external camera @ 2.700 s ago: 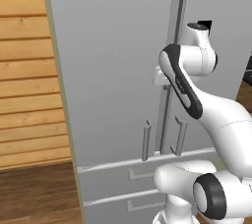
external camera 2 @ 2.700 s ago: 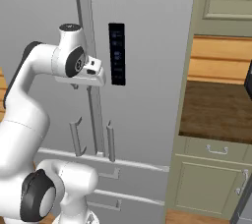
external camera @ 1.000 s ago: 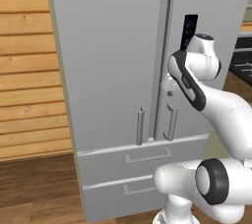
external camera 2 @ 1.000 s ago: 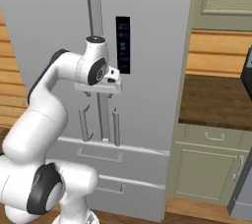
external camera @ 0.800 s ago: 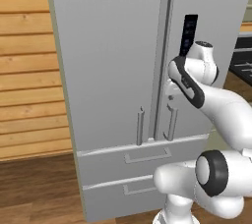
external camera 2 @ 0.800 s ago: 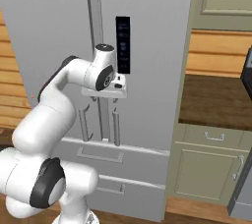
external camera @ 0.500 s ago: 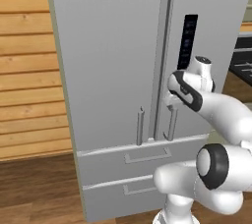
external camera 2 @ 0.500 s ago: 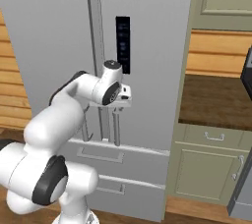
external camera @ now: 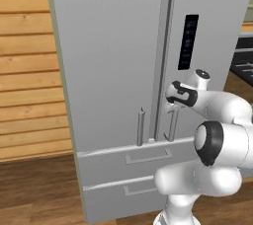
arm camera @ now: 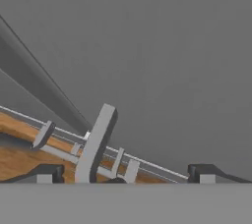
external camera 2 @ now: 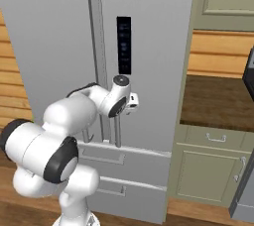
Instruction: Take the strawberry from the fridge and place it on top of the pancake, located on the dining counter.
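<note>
The fridge (external camera: 108,71) was tall and grey, and both its doors were shut. It filled the middle of the left base view and the left part of the right base view. The strawberry could not be seen, since the doors hid the inside.

The white arm reached out to the fridge at the middle of both base views. The gripper (arm camera: 123,175) was right up against the door, low down, near the top end of the right handle (external camera: 172,125). In the hand view, that handle (arm camera: 96,142) stood at the bottom, between the two dark fingertips (arm camera: 47,173). The jaws were wide apart and held nothing.

A dark panel (external camera 2: 123,45) sat on the right door, above the arm. Two drawers (external camera: 133,167) were under the doors. A wood wall (external camera: 27,66) was at the left of the left base view. Green cabinets (external camera 2: 213,170) were at the lower right of the right base view
</note>
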You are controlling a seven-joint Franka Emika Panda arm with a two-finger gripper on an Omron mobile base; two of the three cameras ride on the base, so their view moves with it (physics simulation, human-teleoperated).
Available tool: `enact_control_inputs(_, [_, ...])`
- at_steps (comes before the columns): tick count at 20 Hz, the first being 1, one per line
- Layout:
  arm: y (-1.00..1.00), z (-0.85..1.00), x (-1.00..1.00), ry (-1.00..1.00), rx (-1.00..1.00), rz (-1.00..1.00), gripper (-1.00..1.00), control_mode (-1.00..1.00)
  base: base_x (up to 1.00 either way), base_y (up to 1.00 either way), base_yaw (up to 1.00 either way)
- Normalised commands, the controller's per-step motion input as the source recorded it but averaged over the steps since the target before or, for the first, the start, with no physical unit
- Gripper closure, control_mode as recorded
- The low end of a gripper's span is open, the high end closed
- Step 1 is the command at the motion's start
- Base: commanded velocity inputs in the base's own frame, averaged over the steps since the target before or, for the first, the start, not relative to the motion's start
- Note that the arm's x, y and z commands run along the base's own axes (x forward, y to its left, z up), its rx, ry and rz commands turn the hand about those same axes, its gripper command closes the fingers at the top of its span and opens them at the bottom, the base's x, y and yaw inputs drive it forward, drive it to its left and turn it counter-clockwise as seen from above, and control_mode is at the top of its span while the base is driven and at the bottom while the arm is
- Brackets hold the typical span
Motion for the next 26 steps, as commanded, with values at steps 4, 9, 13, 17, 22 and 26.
enact_control_inputs(4, [-0.1, -0.38, 0.31, -0.11, 0.0, 0.03, -1.0, -1.0, 0.0, 0.0, 0.0])
enact_control_inputs(9, [-0.01, -0.14, 0.08, 0.0, 0.0, 0.0, 1.0, -1.0, 0.0, 0.0, 0.0])
enact_control_inputs(13, [0.0, -0.2, -0.03, 0.0, 0.0, 0.0, 1.0, -1.0, 0.0, 0.0, 0.0])
enact_control_inputs(17, [-0.05, -0.09, -0.23, 0.0, 0.0, -0.01, 1.0, -1.0, 0.0, 0.0, 0.0])
enact_control_inputs(22, [-0.43, -0.05, -0.47, 0.02, 0.01, -0.01, 1.0, -1.0, 0.0, 0.0, 0.0])
enact_control_inputs(26, [-0.9, -0.22, -0.59, 0.13, 0.0, -0.03, 1.0, -1.0, 0.0, 0.0, 0.0])
